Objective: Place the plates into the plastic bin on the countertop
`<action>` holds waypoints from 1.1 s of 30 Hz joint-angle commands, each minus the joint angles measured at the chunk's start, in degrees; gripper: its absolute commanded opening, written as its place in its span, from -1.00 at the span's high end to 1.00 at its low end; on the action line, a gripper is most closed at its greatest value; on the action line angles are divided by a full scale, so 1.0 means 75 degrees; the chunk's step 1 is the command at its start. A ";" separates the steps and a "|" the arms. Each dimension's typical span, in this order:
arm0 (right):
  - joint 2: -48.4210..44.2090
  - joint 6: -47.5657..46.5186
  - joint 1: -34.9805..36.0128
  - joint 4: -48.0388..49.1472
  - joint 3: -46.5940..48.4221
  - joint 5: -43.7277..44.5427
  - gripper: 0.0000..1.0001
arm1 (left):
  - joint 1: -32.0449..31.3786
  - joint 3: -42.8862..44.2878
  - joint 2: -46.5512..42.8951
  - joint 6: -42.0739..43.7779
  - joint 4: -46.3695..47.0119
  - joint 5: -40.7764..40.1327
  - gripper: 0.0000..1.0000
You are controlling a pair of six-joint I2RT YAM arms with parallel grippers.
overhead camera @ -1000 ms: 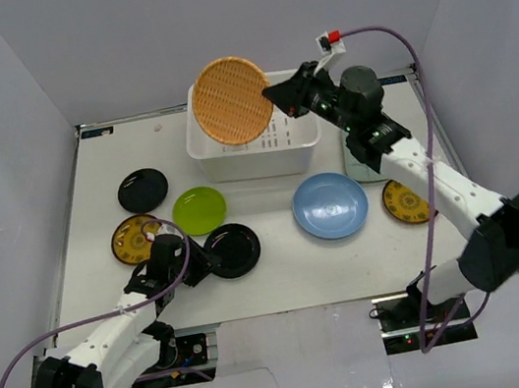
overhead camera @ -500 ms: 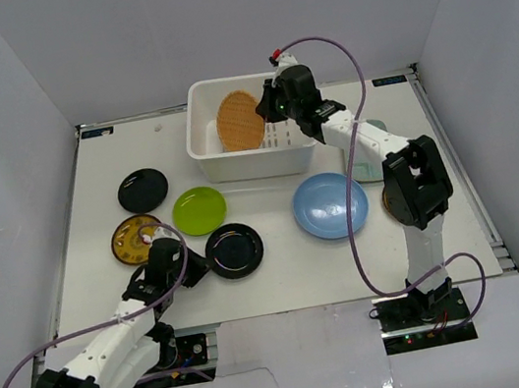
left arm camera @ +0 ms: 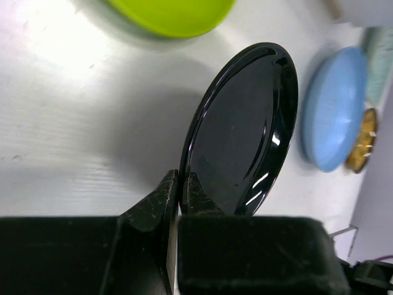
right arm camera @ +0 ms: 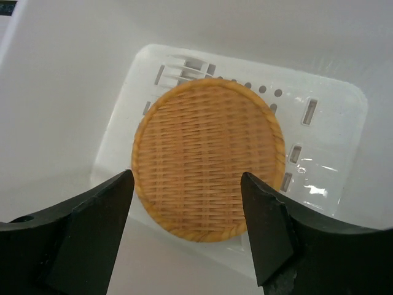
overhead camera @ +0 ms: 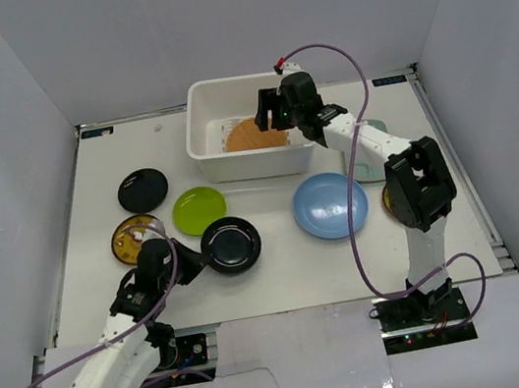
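Now woven plate (right arm camera: 209, 157) lies flat in bin (right arm camera: 61, 92) at twelve o'clock.
Right gripper (right arm camera: 185, 179) gapes wide above it; left gripper (left arm camera: 182, 184) pinches tilted black plate (left arm camera: 242, 135) by its rim at seven o'clock.

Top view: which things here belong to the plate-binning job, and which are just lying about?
Job: plastic bin, woven tan plate lying in it, black plate clamped by left gripper, open right gripper; on the countertop: second black plate, lime green plate, light blue plate, yellow patterned plate, pale rectangular plate.
Lying about: purple cables only.
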 commanded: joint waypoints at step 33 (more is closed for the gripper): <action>-1.1372 0.2937 -0.0069 0.0320 -1.1087 0.0508 -0.58 | 0.0152 1.1929 1.0170 0.2226 0.0845 -0.1335 1.00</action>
